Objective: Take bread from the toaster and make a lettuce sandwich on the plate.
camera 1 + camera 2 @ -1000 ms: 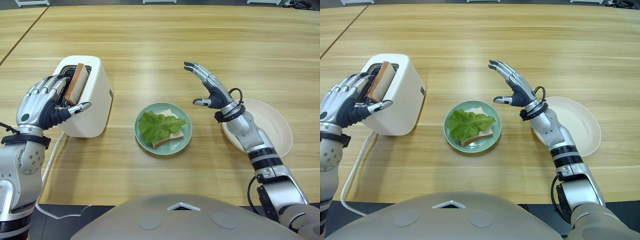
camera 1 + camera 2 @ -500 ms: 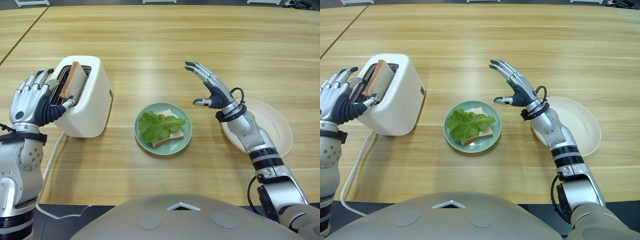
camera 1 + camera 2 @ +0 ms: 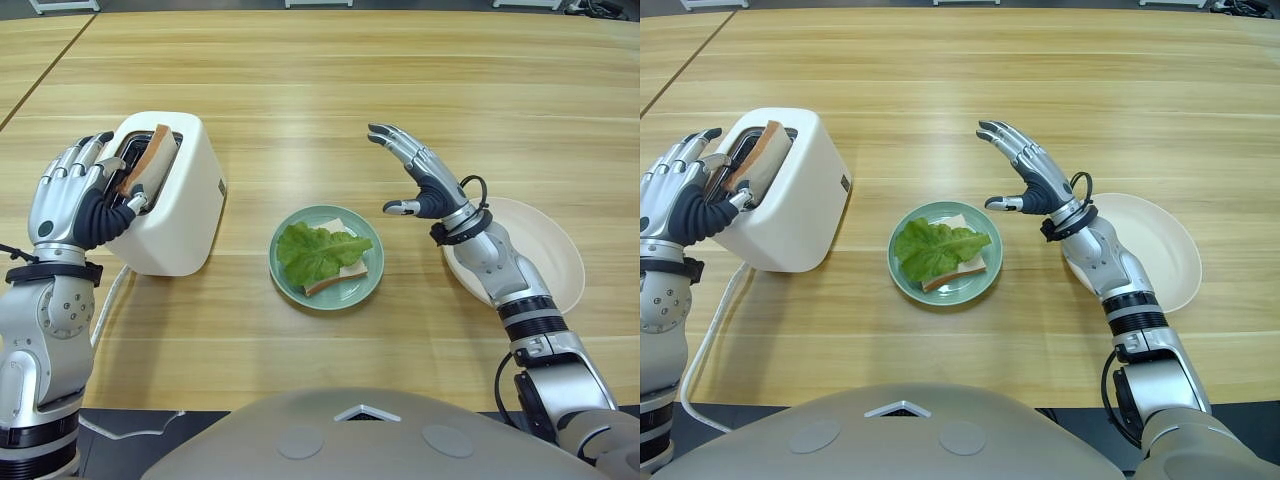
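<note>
my left hand (image 3: 75, 195) is curled on the toast slice (image 3: 158, 155), which stands tilted in the toaster (image 3: 185, 215) slot. my right hand (image 3: 420, 180) hangs spread wide, holding nothing, between the green plate (image 3: 372, 280) and the white bowl (image 3: 555, 260). on the plate, lettuce (image 3: 315, 252) covers 1 bread slice (image 3: 350, 272).

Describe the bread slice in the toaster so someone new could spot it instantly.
Start at the white toaster on the left of the table, next to the left hand. The bread slice sticks up, tilted, from its top slot. Unlike the other slice, which lies flat on the green plate under lettuce, this one stands on edge and is bare.
</note>
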Action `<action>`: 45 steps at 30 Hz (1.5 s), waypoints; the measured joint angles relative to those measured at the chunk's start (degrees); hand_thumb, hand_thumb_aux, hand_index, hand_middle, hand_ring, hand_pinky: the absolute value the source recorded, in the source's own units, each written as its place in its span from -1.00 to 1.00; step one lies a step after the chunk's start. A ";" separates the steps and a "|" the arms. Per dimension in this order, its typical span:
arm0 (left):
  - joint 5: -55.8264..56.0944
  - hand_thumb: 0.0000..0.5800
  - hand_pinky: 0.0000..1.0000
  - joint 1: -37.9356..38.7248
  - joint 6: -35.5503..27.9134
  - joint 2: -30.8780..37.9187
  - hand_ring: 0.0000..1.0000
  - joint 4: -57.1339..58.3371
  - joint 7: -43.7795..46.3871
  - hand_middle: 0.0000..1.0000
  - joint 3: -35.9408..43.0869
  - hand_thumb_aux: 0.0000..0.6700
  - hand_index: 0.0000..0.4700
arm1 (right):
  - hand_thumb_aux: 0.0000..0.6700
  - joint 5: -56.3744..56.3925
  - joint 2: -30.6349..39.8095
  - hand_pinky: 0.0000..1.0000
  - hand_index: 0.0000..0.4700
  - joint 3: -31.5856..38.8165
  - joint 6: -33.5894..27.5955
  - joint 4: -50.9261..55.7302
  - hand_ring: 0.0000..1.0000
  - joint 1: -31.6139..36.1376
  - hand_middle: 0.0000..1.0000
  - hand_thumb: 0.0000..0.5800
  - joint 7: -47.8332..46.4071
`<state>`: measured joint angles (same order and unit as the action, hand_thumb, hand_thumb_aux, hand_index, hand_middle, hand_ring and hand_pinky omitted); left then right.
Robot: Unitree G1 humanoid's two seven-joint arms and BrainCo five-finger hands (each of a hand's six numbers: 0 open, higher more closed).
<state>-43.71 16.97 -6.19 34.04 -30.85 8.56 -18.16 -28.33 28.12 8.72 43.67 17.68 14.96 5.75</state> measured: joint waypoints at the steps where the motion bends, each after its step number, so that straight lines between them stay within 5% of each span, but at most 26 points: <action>1: 0.04 1.00 -1.00 -0.05 0.25 -0.08 -1.00 0.22 -0.27 -1.00 -0.07 1.00 1.00 | -1.00 -0.04 0.00 -1.00 -1.00 0.00 0.00 0.00 -1.00 0.00 -1.00 -1.00 0.10; 15: 2.24 1.00 -1.00 -6.18 5.32 -0.34 -1.00 -4.61 -10.29 -1.00 -10.57 1.00 1.00 | -1.00 -1.04 -0.40 -1.00 -1.00 0.01 0.38 0.26 -1.00 0.14 -1.00 -1.00 0.83; 24: 5.88 1.00 -1.00 -10.25 9.80 -2.09 -1.00 -10.32 -10.83 -1.00 -8.94 1.00 1.00 | -1.00 -1.04 -0.45 -1.00 -1.00 0.01 0.48 1.31 -1.00 0.76 -1.00 -1.00 1.03; 35: 18.75 1.00 -1.00 -19.63 7.20 -10.30 -1.00 -12.10 -2.48 -1.00 8.69 1.00 1.00 | -1.00 -1.03 -0.94 -1.00 -1.00 0.08 0.85 2.51 -1.00 1.88 -1.00 -1.00 1.41; 45: 30.71 1.00 -1.00 -18.79 3.04 -17.24 -1.00 -2.38 6.11 -1.00 22.97 1.00 1.00 | -1.00 -0.90 -1.51 -1.00 -1.00 -0.16 -0.05 4.31 -1.00 3.25 -1.00 -1.00 1.31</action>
<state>-13.00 -1.82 -3.15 16.80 -33.23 14.67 4.81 -29.24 26.61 8.56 43.62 22.00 18.21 7.06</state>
